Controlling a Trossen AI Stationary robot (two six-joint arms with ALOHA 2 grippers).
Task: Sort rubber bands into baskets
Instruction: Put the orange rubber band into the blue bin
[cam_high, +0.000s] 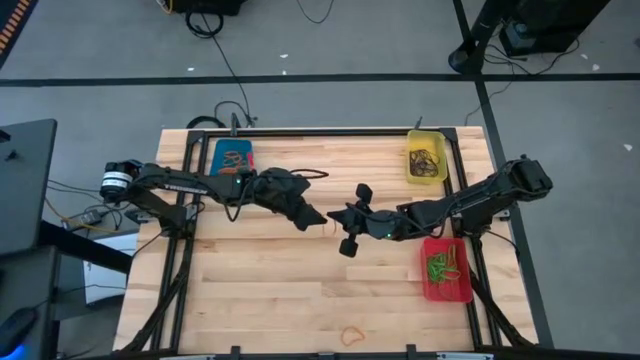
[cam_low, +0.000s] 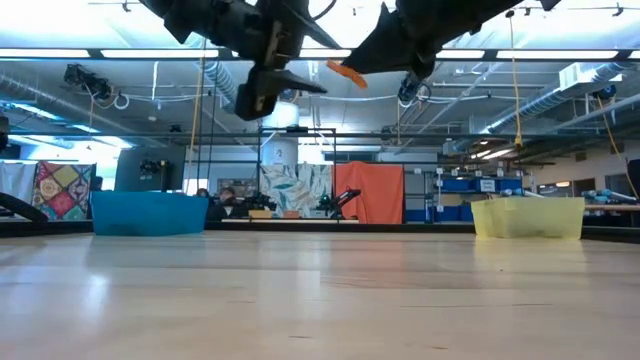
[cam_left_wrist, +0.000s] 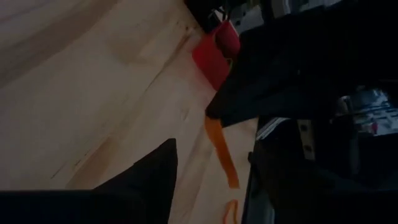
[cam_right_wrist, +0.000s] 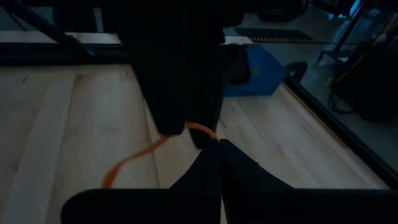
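Note:
An orange rubber band (cam_left_wrist: 221, 149) hangs high over the table's middle, with my right gripper (cam_right_wrist: 219, 146) shut on it. My left gripper (cam_left_wrist: 205, 180) is open and faces it tip to tip (cam_high: 320, 218); its fingers stand on either side of the hanging band. Whether they touch it I cannot tell. The blue basket (cam_high: 232, 158) stands far left, the yellow basket (cam_high: 427, 157) far right, and the red basket (cam_high: 446, 268) at the right edge; each holds rubber bands. Another orange rubber band (cam_high: 352, 335) lies flat near the front edge. My right gripper pinches the orange band's upper end (cam_right_wrist: 202, 132) between its two fingertips. The fingers come from the table's right, slanting slightly down. The band hangs slack below them (cam_low: 347, 73), clear of the table.
Black frame rails (cam_high: 300, 130) run along the table's far edge and sides. The wooden top (cam_high: 280, 290) between the baskets and the front edge bears only the loose orange band.

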